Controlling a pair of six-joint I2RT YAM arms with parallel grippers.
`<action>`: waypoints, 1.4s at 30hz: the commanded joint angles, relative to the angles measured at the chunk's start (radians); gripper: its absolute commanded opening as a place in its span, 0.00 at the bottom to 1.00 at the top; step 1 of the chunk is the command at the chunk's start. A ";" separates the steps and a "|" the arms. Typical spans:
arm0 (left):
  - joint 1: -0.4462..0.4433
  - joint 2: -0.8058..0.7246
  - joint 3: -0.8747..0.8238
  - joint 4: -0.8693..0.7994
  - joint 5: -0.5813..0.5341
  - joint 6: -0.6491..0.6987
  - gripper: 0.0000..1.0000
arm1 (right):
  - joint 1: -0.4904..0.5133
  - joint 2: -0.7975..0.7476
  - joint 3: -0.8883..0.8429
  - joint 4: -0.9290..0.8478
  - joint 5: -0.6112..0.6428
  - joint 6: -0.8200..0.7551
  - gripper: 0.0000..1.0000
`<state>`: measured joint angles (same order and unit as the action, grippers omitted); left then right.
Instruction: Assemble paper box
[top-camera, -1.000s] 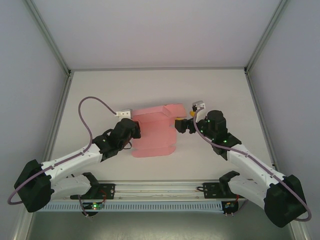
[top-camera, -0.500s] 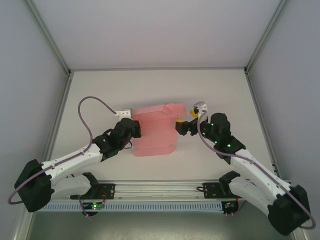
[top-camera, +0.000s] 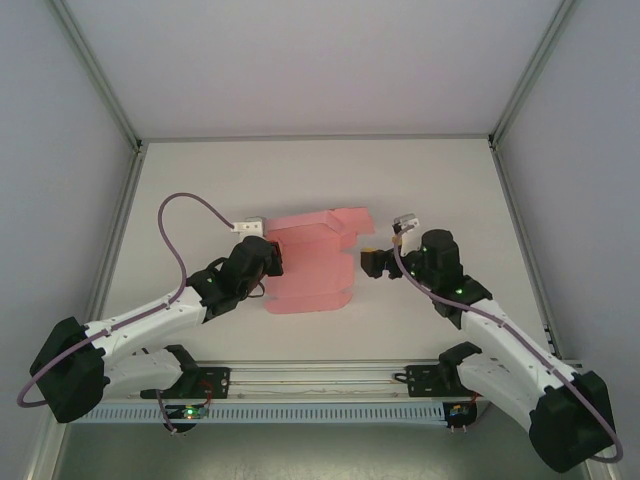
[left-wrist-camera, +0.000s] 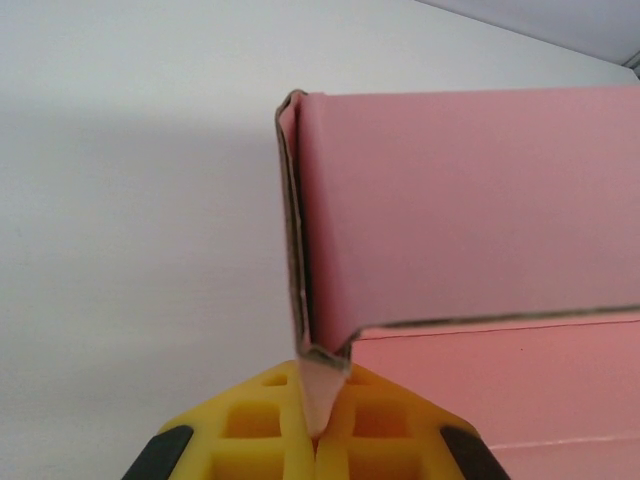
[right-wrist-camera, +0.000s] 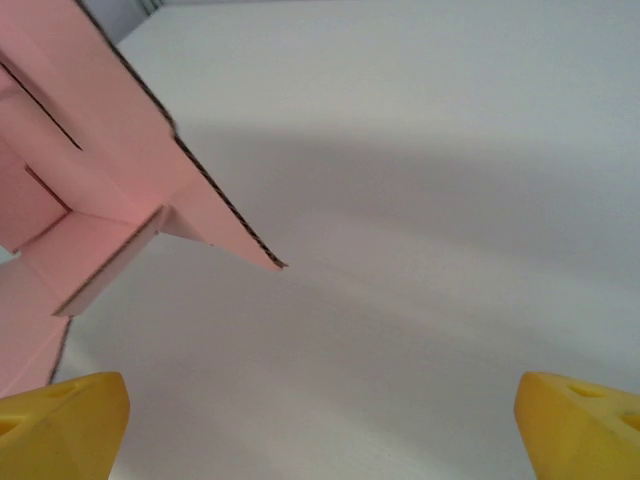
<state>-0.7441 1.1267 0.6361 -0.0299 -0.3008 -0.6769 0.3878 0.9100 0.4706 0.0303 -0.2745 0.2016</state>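
Folding step here; paper box (top-camera: 312, 262) sits half-folded in the middle of the table (top-camera: 450, 190); left pincer (left-wrist-camera: 315, 435) is clamped on its left folded edge; right pincer (top-camera: 372, 262) gapes wide beside the right flap, empty; next it probably has to fold that flap.

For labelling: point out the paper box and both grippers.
paper box (top-camera: 310, 268), top view, flat middle panel.
left gripper (left-wrist-camera: 318, 432), left wrist view, between its shut fingertips.
right gripper (right-wrist-camera: 320, 412), right wrist view, between open fingertips.

Paper box (top-camera: 310, 272) pink; gripper fingers (left-wrist-camera: 258, 428) yel.; table (top-camera: 200, 185) wht.
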 joint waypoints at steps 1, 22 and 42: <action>0.003 -0.001 0.017 0.019 0.020 0.029 0.00 | -0.006 0.060 0.073 0.074 -0.062 -0.028 0.98; 0.004 0.027 0.042 -0.004 -0.011 -0.021 0.00 | 0.195 0.286 0.177 0.145 0.140 -0.104 0.98; 0.014 -0.059 -0.004 -0.053 0.010 0.026 0.00 | -0.314 0.099 0.184 0.070 -0.454 -0.044 0.77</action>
<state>-0.7376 1.0958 0.6434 -0.1070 -0.3054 -0.6785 0.0681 0.9108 0.6128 0.0616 -0.4408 0.1509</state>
